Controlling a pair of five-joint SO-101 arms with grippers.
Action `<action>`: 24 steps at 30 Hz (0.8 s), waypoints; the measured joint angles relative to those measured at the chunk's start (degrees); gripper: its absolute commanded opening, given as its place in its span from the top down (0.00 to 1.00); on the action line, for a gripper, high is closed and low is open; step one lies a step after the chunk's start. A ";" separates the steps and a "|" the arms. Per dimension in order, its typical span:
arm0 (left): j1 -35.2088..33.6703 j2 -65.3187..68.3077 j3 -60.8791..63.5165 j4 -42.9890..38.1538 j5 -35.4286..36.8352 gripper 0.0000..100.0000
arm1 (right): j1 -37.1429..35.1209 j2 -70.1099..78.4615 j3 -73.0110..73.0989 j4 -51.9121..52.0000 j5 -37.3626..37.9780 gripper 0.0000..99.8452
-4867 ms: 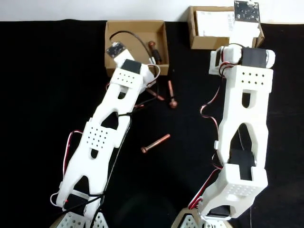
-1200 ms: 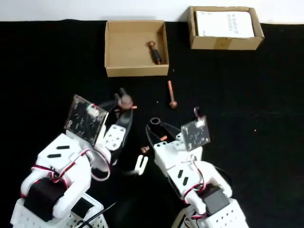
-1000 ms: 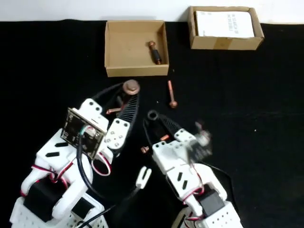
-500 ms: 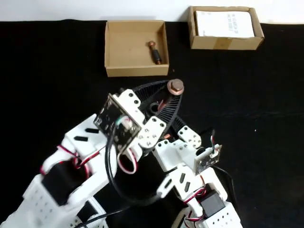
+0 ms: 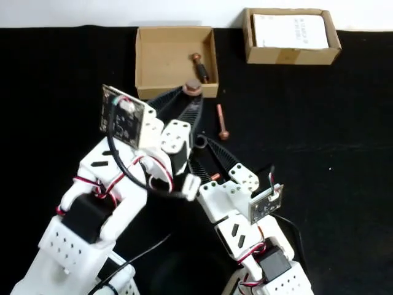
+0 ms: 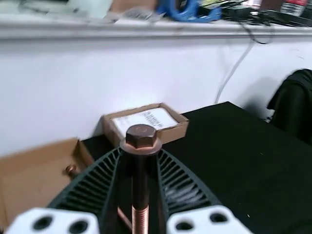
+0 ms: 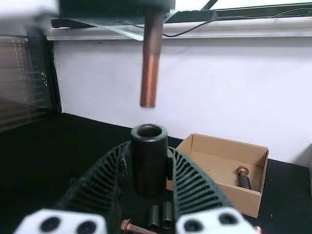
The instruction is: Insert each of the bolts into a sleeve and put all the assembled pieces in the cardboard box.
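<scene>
My left gripper point(image 5: 192, 93) is shut on a copper bolt point(image 5: 192, 86), held upright with its hex head point(image 6: 141, 138) above the fingertips. My right gripper point(image 5: 200, 145) is shut on a black sleeve point(image 7: 148, 158), open end up. In the right wrist view the bolt's shaft point(image 7: 151, 63) hangs just above the sleeve's mouth, with a gap between them. The cardboard box point(image 5: 157, 63) behind holds one assembled piece point(image 5: 199, 67). A loose bolt point(image 5: 221, 121) lies on the black table right of the grippers.
A second cardboard box point(image 5: 265, 54) with white paper in it stands at the back right. Two loose sleeves point(image 7: 161, 214) and another bolt point(image 7: 134, 227) lie on the table under the right gripper. Both arms crowd the table's front middle.
The left gripper has carried the bolt leftward and farther back, from right of the sleeve to just behind it. The right gripper has kept the sleeve nearly in place.
</scene>
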 measured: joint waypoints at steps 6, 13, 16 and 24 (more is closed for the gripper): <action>0.18 0.09 2.46 -1.32 2.46 0.99 | 0.00 0.00 0.00 0.00 -4.57 0.99; 0.97 0.18 2.46 -1.32 2.46 0.99 | 0.00 0.00 0.00 3.43 -5.01 0.99; 1.49 0.18 2.46 -1.32 2.37 0.99 | 0.00 0.00 0.00 6.59 -5.01 0.99; 1.41 0.35 2.46 -1.32 2.46 0.99 | 0.00 0.00 0.00 7.91 -5.01 0.99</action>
